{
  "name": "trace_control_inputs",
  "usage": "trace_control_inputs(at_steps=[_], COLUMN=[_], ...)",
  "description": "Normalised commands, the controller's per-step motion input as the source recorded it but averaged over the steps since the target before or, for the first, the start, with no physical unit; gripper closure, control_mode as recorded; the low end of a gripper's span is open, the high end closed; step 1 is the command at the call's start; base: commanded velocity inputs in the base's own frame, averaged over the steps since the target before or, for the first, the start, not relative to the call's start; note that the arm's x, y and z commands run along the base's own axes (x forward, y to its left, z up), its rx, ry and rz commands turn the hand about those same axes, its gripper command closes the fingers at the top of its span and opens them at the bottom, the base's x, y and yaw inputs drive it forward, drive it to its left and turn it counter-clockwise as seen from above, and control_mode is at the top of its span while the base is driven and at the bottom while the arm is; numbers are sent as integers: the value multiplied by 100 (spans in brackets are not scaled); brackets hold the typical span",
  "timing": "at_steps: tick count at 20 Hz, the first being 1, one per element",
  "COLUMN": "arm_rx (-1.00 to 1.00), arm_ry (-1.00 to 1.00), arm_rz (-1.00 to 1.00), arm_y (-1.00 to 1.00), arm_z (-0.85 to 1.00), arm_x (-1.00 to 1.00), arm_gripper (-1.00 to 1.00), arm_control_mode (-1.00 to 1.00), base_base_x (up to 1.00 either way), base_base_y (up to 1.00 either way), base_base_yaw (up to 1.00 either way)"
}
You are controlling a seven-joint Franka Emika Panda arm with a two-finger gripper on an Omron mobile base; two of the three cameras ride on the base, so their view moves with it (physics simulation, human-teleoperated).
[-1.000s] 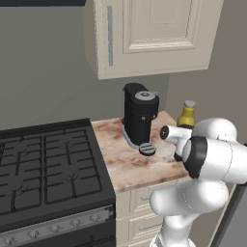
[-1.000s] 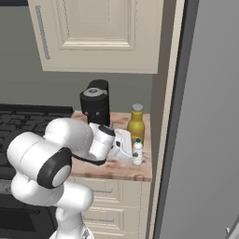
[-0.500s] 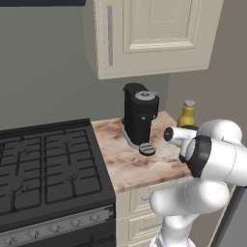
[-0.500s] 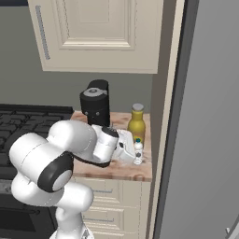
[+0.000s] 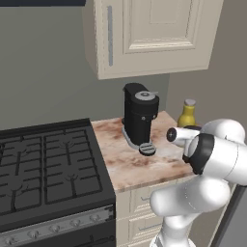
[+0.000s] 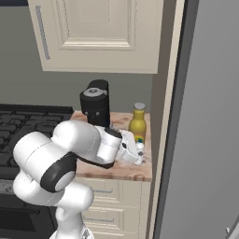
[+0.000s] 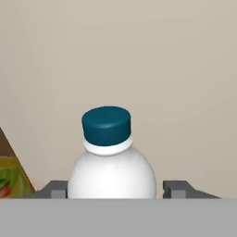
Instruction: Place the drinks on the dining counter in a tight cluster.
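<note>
A tiny water bottle (image 7: 111,173) with a blue cap (image 7: 106,126) stands between my gripper's (image 7: 115,190) two fingertips, which flank its shoulders. The left fingertip (image 7: 58,190) meets the bottle's side, and a thin gap remains at the right one. In the right base view the gripper (image 6: 138,151) reaches low over the small marble counter (image 6: 126,170), with the blue cap (image 6: 139,140) just above it. The fat yellow-amber bottle (image 6: 137,127) (image 5: 187,115) stands right behind; its label (image 7: 9,178) peeks in at the left. The dining counter is out of view.
A black coffee machine (image 5: 140,116) (image 6: 95,105) stands mid-counter, left of the bottles. The black stove (image 5: 48,169) adjoins the counter on the left. Cream wall cabinets (image 5: 149,34) hang overhead. A tall grey panel (image 6: 210,116) closes off the right side.
The jaws have narrowed from wide open to close around the water bottle. The hand has edged forward toward the bottle. Both bottles have shifted slightly to the right.
</note>
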Motion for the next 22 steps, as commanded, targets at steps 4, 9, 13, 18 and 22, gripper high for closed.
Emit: trace_control_inputs(at_steps=[4, 9, 13, 18, 22], arm_rx=[0, -1, -5, -2, 0], arm_ry=[-7, -14, -19, -15, -6], arm_rz=[0, 0, 0, -7, -17], arm_y=[0, 12, 30, 37, 40], arm_z=[-11, -3, 3, 6, 11], arm_x=[-6, -24, -31, -36, -30], arm_gripper=[100, 100, 100, 100, 100], arm_control_mode=[-100, -100, -100, -100, -100], base_base_x=[0, 0, 0, 0, 0], base_base_y=[0, 0, 0, 0, 0], base_base_yaw=[0, 0, 0, 0, 0])
